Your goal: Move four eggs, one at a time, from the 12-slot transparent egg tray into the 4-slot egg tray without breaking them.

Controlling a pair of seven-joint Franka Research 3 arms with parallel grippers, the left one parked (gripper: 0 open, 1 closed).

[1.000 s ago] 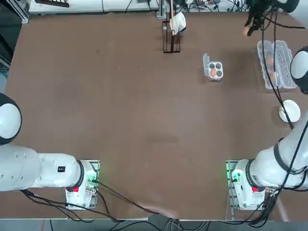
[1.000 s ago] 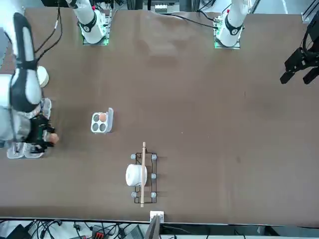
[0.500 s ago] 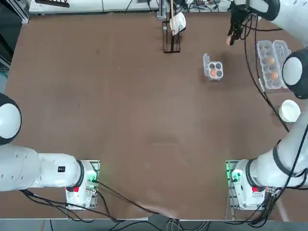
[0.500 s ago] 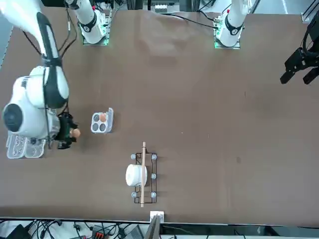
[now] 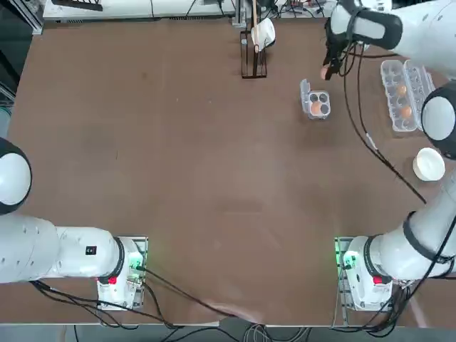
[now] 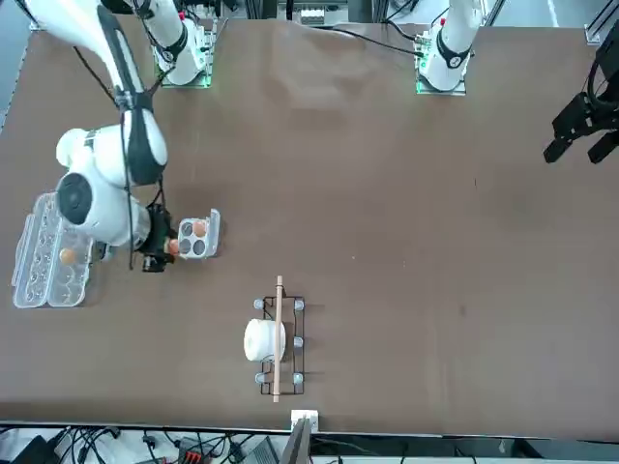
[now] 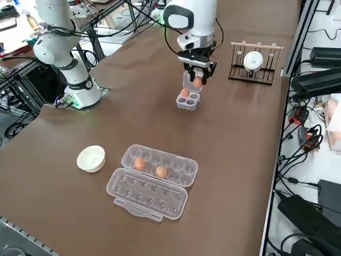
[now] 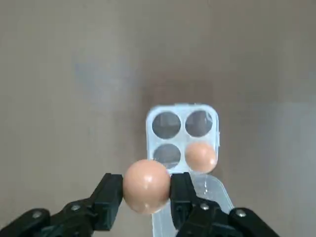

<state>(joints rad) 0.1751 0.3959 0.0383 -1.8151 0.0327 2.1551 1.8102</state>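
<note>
**Observer:** What have you got in the right gripper (image 8: pixel 146 193)?

**Operator:** I've got an egg (image 8: pixel 146 185) pinched between the two fingers across its middle, so the gripper is closed on it and nothing else. I hold it high above the bench (image 5: pixel 178 157) so it can't knock the plastic on the way in.

**Observer:** And where's the 4-slot egg tray (image 5: pixel 318 105)?

**Operator:** On the overhead view, the held egg sits at roughly one o'clock from that tray, close by but not over a cup yet. One cup already has an egg in it (image 5: pixel 315 107), the other three are bare, and the lid flap lies folded open so the cups stay reachable from above.

**Observer:** The source carton?

**Operator:** The 12-slot transparent egg tray (image 7: pixel 160 165) is well off at about three o'clock from the small tray, lid flipped flat beside it, two eggs (image 7: pixel 150 167) left inside. I reckon this is the second transfer; next I need to centre over a free cup, away from the seated egg.
</note>
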